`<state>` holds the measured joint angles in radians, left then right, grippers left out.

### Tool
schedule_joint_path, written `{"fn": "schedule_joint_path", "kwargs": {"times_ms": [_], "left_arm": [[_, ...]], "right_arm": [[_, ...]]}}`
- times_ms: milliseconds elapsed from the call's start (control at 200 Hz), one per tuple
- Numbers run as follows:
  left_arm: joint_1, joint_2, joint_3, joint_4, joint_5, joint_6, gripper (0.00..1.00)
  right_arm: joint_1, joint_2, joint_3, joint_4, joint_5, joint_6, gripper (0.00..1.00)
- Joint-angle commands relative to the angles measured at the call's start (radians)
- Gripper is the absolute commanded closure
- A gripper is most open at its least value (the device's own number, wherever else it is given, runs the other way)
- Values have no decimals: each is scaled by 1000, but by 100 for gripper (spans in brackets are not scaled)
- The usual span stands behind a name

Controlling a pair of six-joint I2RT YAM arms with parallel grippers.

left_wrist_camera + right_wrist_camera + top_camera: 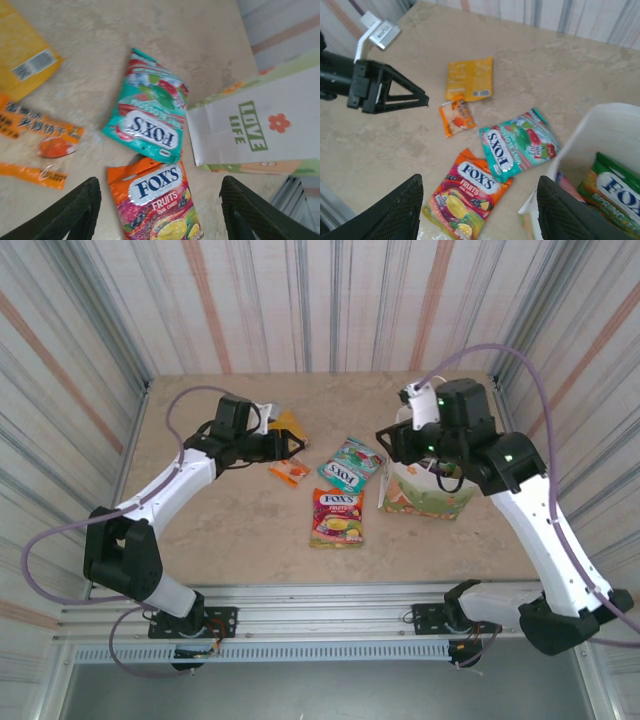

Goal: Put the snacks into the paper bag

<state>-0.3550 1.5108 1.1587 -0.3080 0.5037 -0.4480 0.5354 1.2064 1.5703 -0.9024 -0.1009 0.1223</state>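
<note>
Two robot arms worked over a marble-patterned bench point(220, 530) strewn with snacks. Four packets lay flat on the bench in a loose cluster between the arms: one gold-orange packet point(290, 424), one small orange packet point(290, 471), one teal FOX'S packet point(351, 464) and one orange FOX'S packet point(337, 517). The teal packet's lower edge overlapped the top of the orange FOX'S one.

The single white paper bag point(428, 492) stood to the right of the cluster, just beside the teal packet and beneath the right arm's wrist. The left hand point(300, 445) hovered between the gold-orange and small orange packets, fingers spread wide with nothing between them. The right hand point(480, 182) hung over the bag's near rim, likewise spread and empty.

The overhead camera took in both arms and the bag's floral band. The left wrist camera caught the green "LOVE LIFE" lettering on the bag's side. The right wrist camera looked down into the open mouth, where one green FOX'S packet point(616, 192) lay inside, with a pinkish edge beside it too hidden to name.
</note>
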Motion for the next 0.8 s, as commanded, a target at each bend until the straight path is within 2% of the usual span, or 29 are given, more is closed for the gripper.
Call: {"fn": "schedule_joint_path", "kwargs": {"times_ms": [0, 195, 436, 797], "left_arm": [[55, -8, -54, 52, 9, -102, 36], [164, 20, -107, 131, 23, -177, 40], [261, 149, -66, 145, 63, -188, 46], [299, 418, 134, 120, 85, -162, 53]], "right_arm": [[62, 57, 43, 31, 79, 54, 38], [148, 187, 62, 130, 92, 91, 38], [179, 361, 157, 154, 79, 85, 37], [161, 564, 282, 156, -3, 42, 35]]}}
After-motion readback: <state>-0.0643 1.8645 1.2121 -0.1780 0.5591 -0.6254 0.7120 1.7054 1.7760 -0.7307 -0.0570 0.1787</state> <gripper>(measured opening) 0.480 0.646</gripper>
